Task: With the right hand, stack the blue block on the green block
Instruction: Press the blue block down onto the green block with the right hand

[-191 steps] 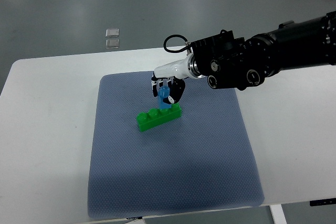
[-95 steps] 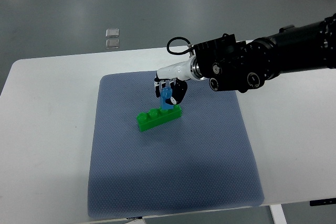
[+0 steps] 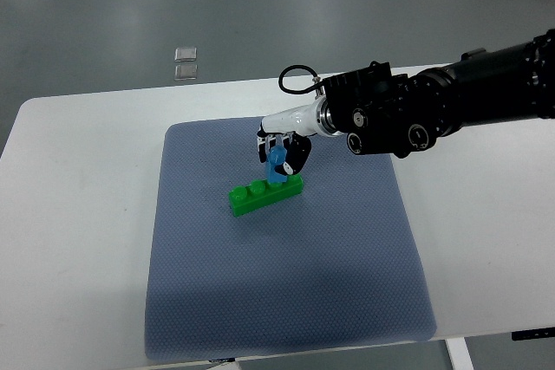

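One arm in view: I see only the right arm, entering from the 3 o'clock edge; no left arm shows.
Robot hand state: the right robot hand (image 3: 279,155) has its fingers (image 3: 295,156) clamped on the blue block (image 3: 277,163).
Blue block position: at the right-hand end of the green block (image 3: 264,194), at or just above its studs; I cannot tell whether it is fully seated.
Key relation: the green block lies toward 7 o'clock from the robot hand, directly under the held block at its near end.
Green block long axis: runs from 8 o'clock to 2 o'clock on the blue mat (image 3: 286,301).
Blue block axis: stands roughly upright in the grip, its long side pointing down to the studs.
Support: the mat lies on the white worktop (image 3: 78,214).
Next move, my judgement: press straight down, keeping the block square to the studs.
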Available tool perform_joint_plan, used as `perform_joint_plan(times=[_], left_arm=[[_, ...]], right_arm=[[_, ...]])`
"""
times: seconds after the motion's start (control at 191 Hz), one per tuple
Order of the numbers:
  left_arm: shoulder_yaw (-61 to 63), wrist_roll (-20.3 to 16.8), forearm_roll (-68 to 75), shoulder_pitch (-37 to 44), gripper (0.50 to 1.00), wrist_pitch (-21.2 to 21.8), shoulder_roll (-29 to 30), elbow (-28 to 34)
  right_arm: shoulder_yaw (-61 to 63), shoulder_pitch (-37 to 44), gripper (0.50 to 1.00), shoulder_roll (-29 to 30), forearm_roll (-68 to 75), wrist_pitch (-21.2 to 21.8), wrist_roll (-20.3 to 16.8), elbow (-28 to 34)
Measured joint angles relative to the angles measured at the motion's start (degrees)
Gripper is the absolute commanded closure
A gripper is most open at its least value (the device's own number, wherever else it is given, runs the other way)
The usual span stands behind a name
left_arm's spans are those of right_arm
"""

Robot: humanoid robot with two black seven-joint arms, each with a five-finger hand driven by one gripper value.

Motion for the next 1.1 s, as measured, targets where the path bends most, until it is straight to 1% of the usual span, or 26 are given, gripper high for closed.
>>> perform_joint_plan(times=[0.451, 1.101], left_arm=[[0.0, 0.0, 0.0, 0.0, 0.500, 0.0, 0.0, 0.0], [0.0, 0.0, 0.0, 0.0, 0.500, 0.0, 0.0, 0.0]], right_arm=[[0.1, 0.0, 0.967, 0.0, 0.1, -0.6, 0.1, 0.1], [0.0, -1.6, 0.967, 0.0, 0.2, -3.4, 0.4, 0.4]])
